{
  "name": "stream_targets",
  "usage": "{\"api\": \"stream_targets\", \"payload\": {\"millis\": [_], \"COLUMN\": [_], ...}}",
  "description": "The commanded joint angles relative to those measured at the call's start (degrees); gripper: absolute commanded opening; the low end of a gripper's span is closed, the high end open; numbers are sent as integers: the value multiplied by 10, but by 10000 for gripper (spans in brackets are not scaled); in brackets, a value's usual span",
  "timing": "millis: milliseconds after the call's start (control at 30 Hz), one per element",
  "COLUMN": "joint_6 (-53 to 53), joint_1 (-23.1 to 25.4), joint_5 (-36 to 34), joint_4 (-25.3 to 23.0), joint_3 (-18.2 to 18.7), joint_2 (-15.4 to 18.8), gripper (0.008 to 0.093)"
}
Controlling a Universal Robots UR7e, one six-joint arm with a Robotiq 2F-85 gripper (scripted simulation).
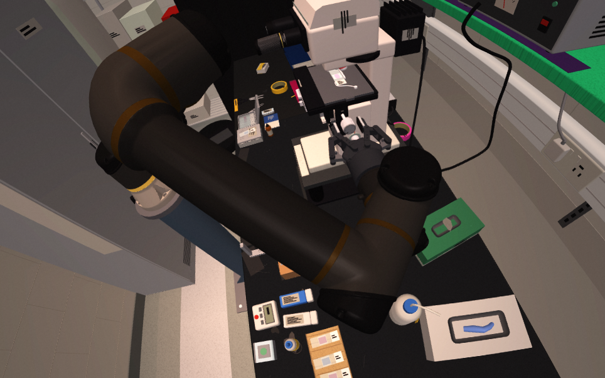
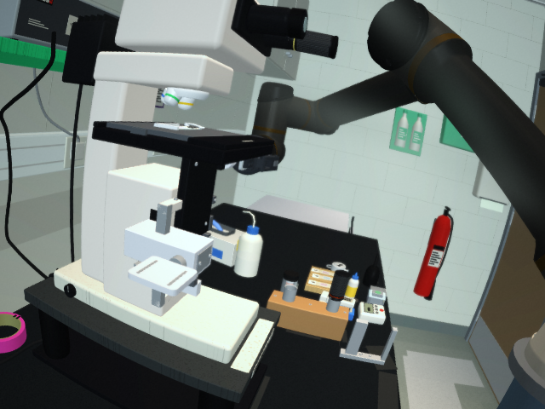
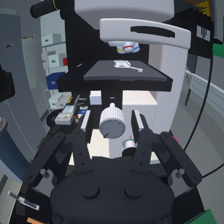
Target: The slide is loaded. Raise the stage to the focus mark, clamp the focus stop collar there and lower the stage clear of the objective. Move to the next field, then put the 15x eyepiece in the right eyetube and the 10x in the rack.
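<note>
A white ribbed knob [image 3: 112, 122] with tick marks on its face sticks out below the black stage [image 3: 122, 75], and my open, empty gripper [image 3: 111, 126] stands around it with a finger on each side. The slide [image 3: 122, 63] lies on the stage under the objectives [image 3: 127, 48]. A smaller white knob [image 3: 129, 144] sits lower right of the ribbed one. Two black eyepieces [image 2: 303, 33] sit in the eyetubes at the head. On the bench a wooden rack [image 2: 308, 315] carries a grey eyepiece [image 2: 289, 287] and a black one [image 2: 339, 285].
The microscope body [image 2: 132, 176] stands on a black plinth, with a pink tape roll [image 2: 11, 331] beside it. A wash bottle [image 2: 248, 251], slide boxes [image 1: 327, 352], a timer [image 1: 266, 315] and a green glove box crowd the bench. A black cable [image 1: 490, 89] hangs at the right.
</note>
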Motion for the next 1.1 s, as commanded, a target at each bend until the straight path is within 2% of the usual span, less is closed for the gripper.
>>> {"api": "stream_targets", "payload": {"millis": [0, 233, 1067], "joint_6": [0, 0, 0], "joint_1": [0, 0, 0], "joint_5": [0, 0, 0], "joint_4": [0, 0, 0], "joint_3": [0, 0, 0], "joint_2": [-1, -1, -1], "gripper": [580, 580, 80]}}
